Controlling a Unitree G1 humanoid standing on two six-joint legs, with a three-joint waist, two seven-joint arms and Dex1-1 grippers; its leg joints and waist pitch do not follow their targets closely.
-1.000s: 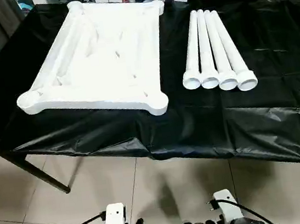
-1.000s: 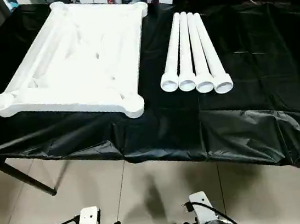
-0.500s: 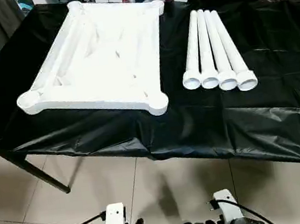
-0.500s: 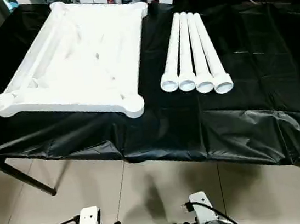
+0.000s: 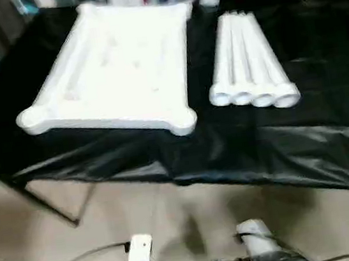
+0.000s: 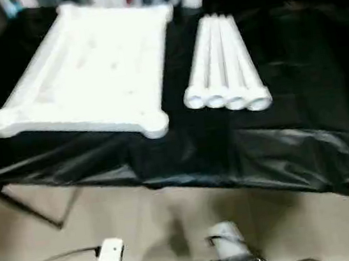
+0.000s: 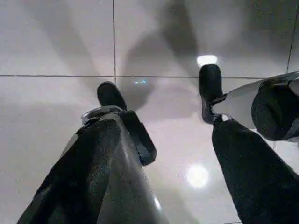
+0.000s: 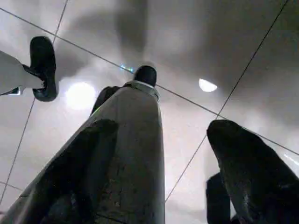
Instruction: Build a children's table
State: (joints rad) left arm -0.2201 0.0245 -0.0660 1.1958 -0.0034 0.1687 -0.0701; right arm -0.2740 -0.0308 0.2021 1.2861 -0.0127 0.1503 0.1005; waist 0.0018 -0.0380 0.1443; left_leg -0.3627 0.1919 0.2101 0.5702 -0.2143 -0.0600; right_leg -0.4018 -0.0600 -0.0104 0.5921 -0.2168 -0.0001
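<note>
We are observing both arms hanging low at the near edge of the head view, above the pale tiled floor (image 5: 59,229) and well short of the black-covered work table (image 5: 330,142). The left gripper (image 7: 159,91) and the right gripper (image 8: 187,112) are pointing down at the tiles, each with its fingers spread wide and grasping nothing. The white plastic square table top (image 5: 115,67) is lying ribbed side up on the black sheet, with the four white tubular legs (image 5: 246,63) lying side by side just beside it, to its right.

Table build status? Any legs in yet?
Done: nothing fitted. The table top lies underside up on the black-covered bench, with the four legs side by side to its right. In hand: nothing; left gripper and right gripper are open over the floor tiles. Left: all four legs.
</note>
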